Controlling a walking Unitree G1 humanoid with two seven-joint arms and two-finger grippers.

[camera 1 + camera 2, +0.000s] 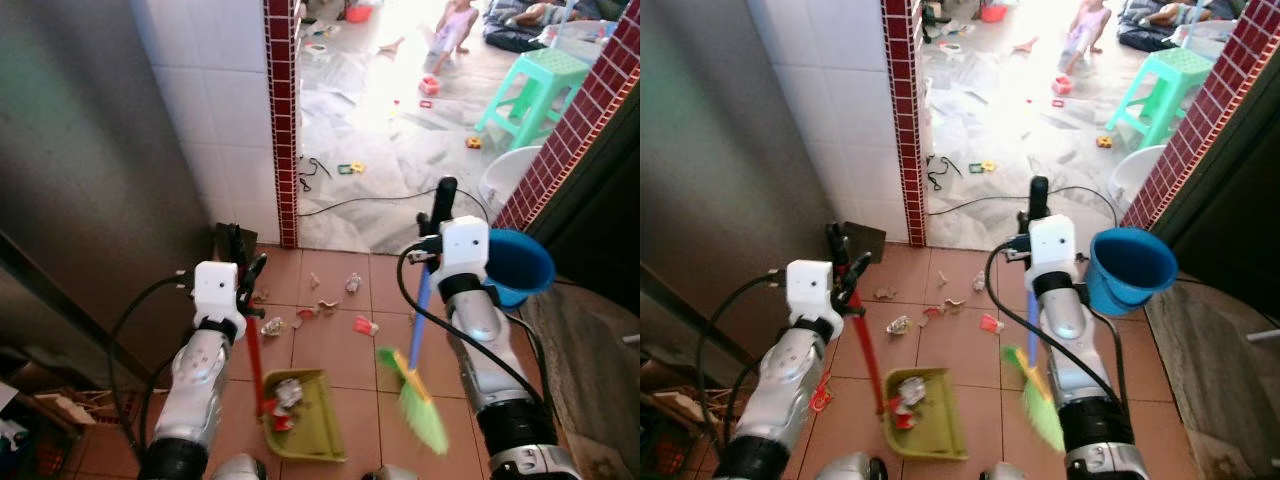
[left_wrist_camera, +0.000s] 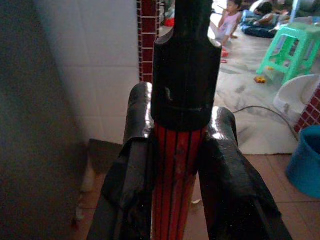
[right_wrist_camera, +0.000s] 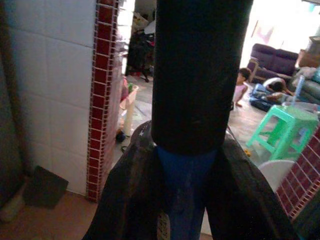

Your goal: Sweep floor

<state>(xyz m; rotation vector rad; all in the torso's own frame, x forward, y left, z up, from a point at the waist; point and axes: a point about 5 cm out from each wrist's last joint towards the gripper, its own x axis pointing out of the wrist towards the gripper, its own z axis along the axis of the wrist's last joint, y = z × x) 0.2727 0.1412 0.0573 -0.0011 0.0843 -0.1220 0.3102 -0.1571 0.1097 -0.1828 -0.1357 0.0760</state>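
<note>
A green dustpan (image 1: 305,415) sits on the terracotta tiles with some litter in it. Its red handle (image 1: 255,360) rises to my left gripper (image 1: 245,275), which is shut on it just below the black end cap (image 2: 185,75). My right gripper (image 1: 432,225) is shut on the blue handle (image 1: 422,310) of a broom, whose green bristles (image 1: 420,405) rest on the floor right of the dustpan. Scraps of litter (image 1: 365,325) lie scattered on the tiles beyond the pan, between the two arms.
A blue bucket (image 1: 518,265) stands close to my right arm, a white basin (image 1: 510,175) behind it. A red-tiled pillar (image 1: 282,120) and white wall bound the left. Past the doorway lie a black cable (image 1: 370,203), toys, a green stool (image 1: 535,90) and a person (image 1: 455,25).
</note>
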